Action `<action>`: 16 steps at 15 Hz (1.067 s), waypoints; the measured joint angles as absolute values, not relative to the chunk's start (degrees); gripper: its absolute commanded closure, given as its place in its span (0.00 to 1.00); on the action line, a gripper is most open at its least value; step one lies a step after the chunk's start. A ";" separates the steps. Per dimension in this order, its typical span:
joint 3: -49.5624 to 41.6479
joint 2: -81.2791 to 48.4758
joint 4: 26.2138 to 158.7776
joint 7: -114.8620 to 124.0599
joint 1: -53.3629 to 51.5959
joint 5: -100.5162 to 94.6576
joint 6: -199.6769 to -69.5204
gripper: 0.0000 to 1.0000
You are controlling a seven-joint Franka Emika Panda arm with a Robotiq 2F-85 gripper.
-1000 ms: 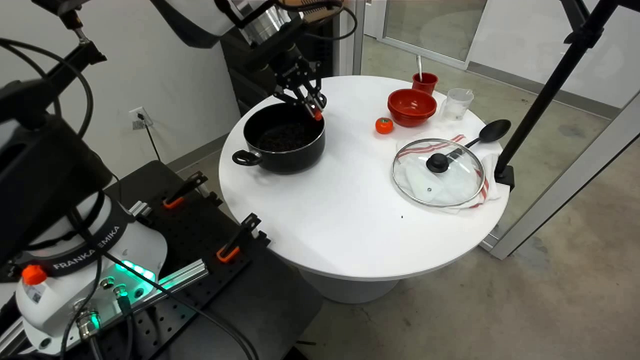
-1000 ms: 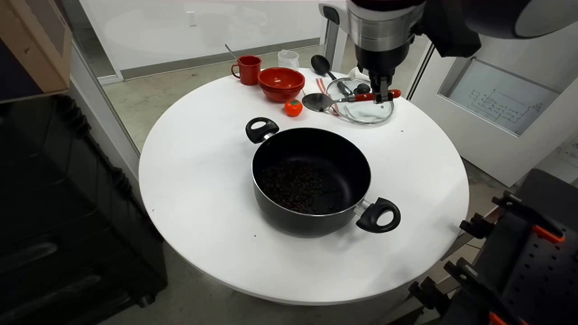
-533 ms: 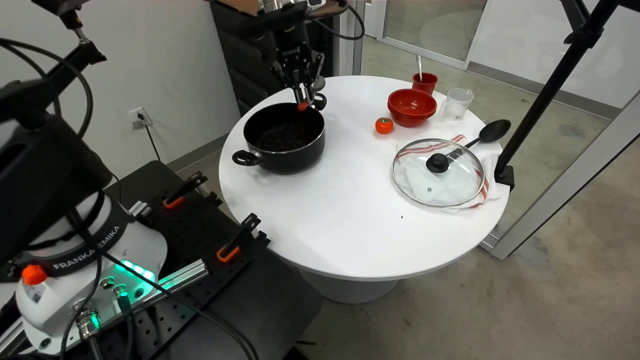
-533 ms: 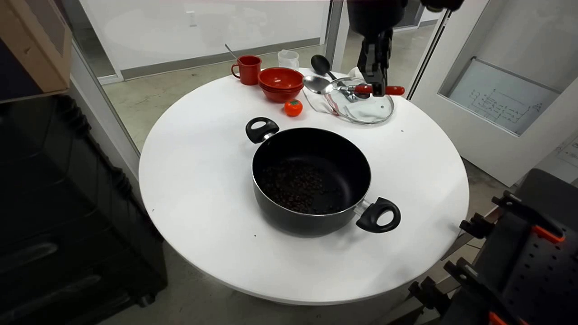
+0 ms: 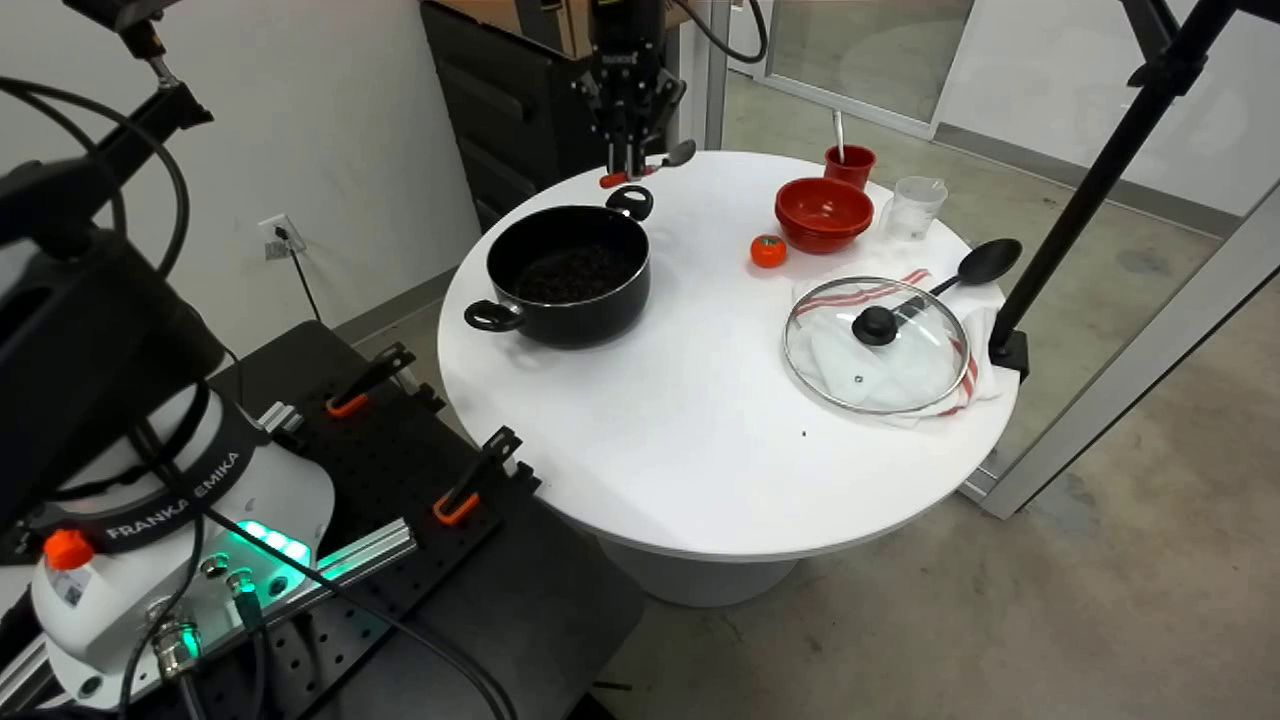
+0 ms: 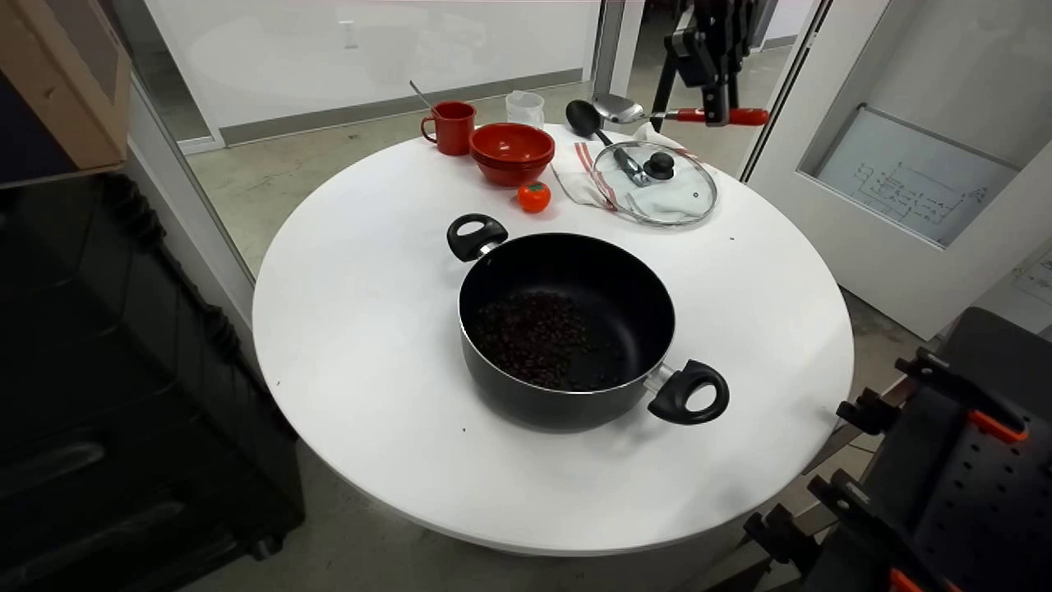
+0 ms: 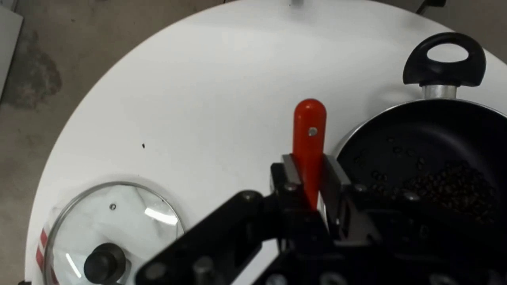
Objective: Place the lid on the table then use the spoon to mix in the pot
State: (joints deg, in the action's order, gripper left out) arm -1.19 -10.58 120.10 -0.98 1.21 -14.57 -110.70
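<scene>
pot (image 6: 567, 407) sits on table (image 6: 370, 345), beans (image 6: 534, 337) inside | lid (image 5: 878, 345) chills on towel (image 5: 985, 380), partway over serving spoon (image 5: 990, 261) | in an exterior view, tomato (image 6: 533, 197) in front of bowls (image 6: 511, 173), mug (image 6: 454, 131) left | wrist view: spoon (image 7: 309, 126) in gripper (image 7: 311, 170), lid left, pot right

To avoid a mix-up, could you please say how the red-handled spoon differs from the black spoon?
The red-handled spoon has a silvery bowl, the black spoon a black one. The gripper holds the red-handled spoon; the black spoon lies partly under the lid. Both have a rounded bowl and a handle.
</scene>
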 measured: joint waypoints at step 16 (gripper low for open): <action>2.98 -2.88 135.67 -0.86 -4.30 -35.27 -119.82 0.95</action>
State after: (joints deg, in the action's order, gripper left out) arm 2.98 -2.88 135.67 -0.86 -4.30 -35.27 -119.82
